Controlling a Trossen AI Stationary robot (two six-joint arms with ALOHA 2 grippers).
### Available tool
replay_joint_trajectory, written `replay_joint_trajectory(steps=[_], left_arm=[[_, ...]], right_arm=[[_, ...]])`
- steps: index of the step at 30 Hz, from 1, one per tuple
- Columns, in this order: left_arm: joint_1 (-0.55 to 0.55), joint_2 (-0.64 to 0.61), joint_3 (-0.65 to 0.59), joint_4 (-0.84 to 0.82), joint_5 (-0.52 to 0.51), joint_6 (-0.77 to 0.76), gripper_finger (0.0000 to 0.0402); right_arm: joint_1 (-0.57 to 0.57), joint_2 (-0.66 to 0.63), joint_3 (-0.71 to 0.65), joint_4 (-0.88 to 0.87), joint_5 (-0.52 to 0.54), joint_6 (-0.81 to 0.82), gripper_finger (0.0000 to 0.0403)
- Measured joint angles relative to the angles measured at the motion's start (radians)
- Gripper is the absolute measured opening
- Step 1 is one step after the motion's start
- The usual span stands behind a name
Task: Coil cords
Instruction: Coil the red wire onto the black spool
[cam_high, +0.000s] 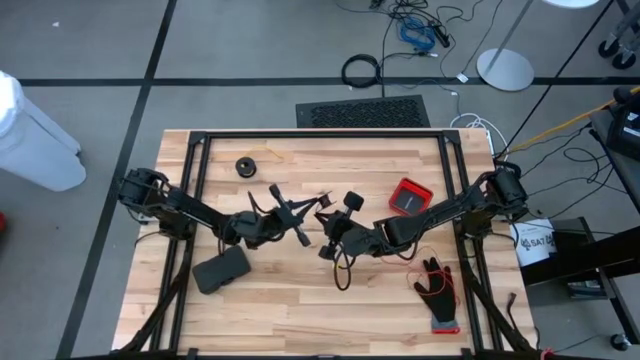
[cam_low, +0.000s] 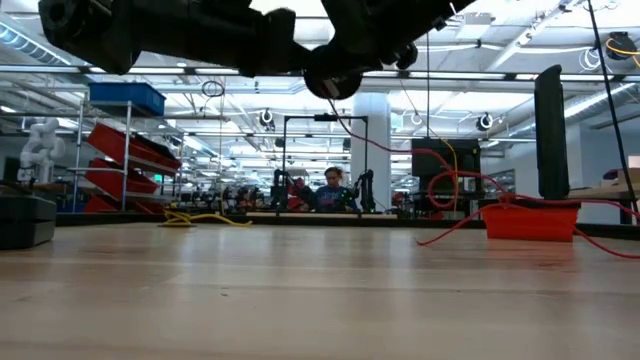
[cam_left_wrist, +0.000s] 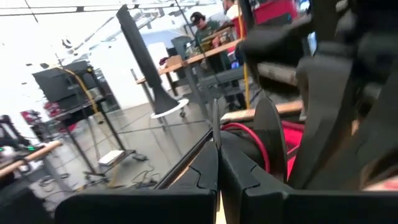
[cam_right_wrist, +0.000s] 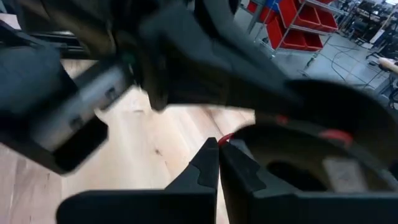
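Both arms reach inward, meeting left of the red tray (cam_high: 409, 197): left end effector (cam_left_wrist: 217, 149) clenched, right end effector (cam_right_wrist: 219, 152) clenched (red cord (cam_high: 420, 252) beside it).

Two dark jointed arms (matte black pincer (cam_left_wrist: 217, 168) fingers)

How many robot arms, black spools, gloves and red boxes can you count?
Robot arms: 2
Black spools: 1
Gloves: 1
Red boxes: 1
Total: 5
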Motion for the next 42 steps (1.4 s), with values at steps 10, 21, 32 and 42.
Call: replay_joint_trajectory(steps=[10, 21, 32, 42], left_arm=[[-0.027, 0.014, 0.0, -0.039, -0.071, 0.101, 0.0], [-0.073, 0.014, -0.002, -0.061, -0.067, 0.15, 0.0], [-0.092, 0.006, -0.002, -0.056, -0.071, 0.101, 0.0], [-0.092, 0.005, -0.002, -0.056, -0.077, 0.103, 0.0]], right_arm=[[0.003, -0.046, 0.029, -0.142, 0.006, 0.023, 0.0], [-0.018, -0.225, 0.03, -0.507, -0.03, 0.129, 0.0001], [-0.071, -0.242, 0.029, -0.677, -0.07, 0.128, 0.0001], [0.038, -0.253, 0.029, -0.805, -0.221, 0.278, 0.0034]])
